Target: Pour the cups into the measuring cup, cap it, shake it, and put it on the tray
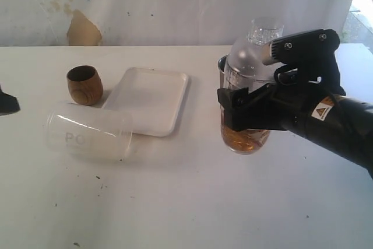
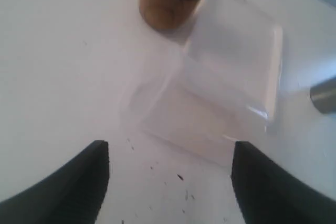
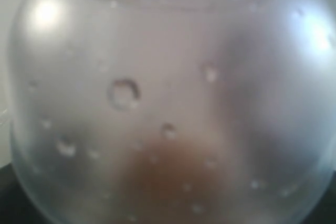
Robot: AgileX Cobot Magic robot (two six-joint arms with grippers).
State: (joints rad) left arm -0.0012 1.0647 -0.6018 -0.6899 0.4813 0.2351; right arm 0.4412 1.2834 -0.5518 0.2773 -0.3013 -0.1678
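Right tool grips the measuring cup around its middle.

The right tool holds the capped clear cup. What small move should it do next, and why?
Probably carry the measuring cup leftward, toward the tray. The right tool is closed on it, a domed cap seems to sit on top, amber liquid lies at the bottom, and the tray is free. Whether shaking is done, I cannot tell.

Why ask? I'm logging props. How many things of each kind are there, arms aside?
Cups: 2, wooden cup, steel tumbler
Measuring cup: 1
Frosted jug: 1
Tray: 1
Total: 5
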